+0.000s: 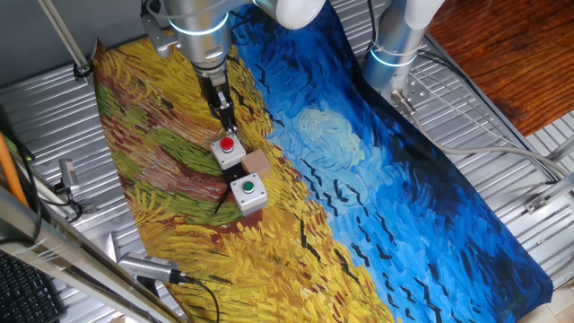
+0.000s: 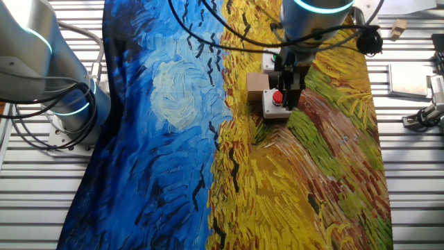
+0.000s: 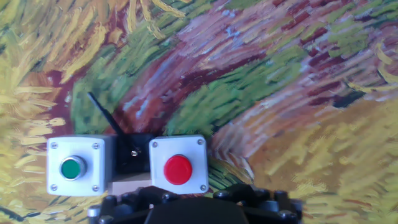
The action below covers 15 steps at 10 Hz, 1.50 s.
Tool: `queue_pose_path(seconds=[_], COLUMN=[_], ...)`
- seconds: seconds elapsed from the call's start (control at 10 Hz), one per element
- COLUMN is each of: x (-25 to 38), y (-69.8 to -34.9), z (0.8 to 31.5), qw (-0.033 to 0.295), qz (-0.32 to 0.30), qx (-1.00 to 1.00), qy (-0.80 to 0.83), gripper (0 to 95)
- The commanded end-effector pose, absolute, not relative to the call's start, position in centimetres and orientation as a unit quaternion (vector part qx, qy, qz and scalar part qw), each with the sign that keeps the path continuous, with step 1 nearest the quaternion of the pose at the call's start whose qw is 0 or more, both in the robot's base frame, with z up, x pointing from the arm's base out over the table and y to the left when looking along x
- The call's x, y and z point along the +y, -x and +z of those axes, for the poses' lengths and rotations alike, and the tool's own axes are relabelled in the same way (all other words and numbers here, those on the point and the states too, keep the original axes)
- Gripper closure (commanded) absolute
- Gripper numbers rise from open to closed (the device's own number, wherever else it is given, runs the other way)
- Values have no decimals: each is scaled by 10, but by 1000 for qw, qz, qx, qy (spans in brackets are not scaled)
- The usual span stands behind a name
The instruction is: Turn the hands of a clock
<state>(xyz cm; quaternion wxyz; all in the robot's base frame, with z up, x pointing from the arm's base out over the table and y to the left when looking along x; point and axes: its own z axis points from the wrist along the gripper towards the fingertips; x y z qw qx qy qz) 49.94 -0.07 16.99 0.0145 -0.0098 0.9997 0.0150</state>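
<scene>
The gripper [image 1: 224,119] hangs right over the red button box [image 1: 228,150], fingertips well above the red cap. From the other fixed view it covers part of that box. The fingers look close together, but it's not possible to tell how wide the gap is or whether they're touching the button. The hand view only shows the black body at the bottom edge.

The green button box [image 1: 248,192] sits just nearer along the painted cloth [image 1: 377,179], in line with the red one. A small brown block [image 1: 258,162] is tucked against their right side. Wedged between the two boxes is a black piece [image 3: 130,155] with a thin black pointer [image 3: 102,113] sticking out over the cloth. That looks like the clock bit, though no dial is readable.
</scene>
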Motion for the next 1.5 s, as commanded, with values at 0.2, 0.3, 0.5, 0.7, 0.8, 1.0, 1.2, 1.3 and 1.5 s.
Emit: queue_pose_path(seconds=[0.2,0.3,0.5,0.7,0.8,1.0,1.2,1.3,1.5], x=[0,0,0,0,0,0,0,0,0], y=[-500,-500,-500,-500,-500,-500,-501,-507,-523], z=[170,170,170,170,170,170,169,167,162], qw=[14,14,13,14,14,13,15,15,15], qz=[16,15,15,15,16,15,16,18,19], qx=[1000,1000,1000,1000,1000,999,998,997,997], qy=[10,10,10,20,14,46,60,68,74], gripper=[950,950,950,950,950,950,950,950,950])
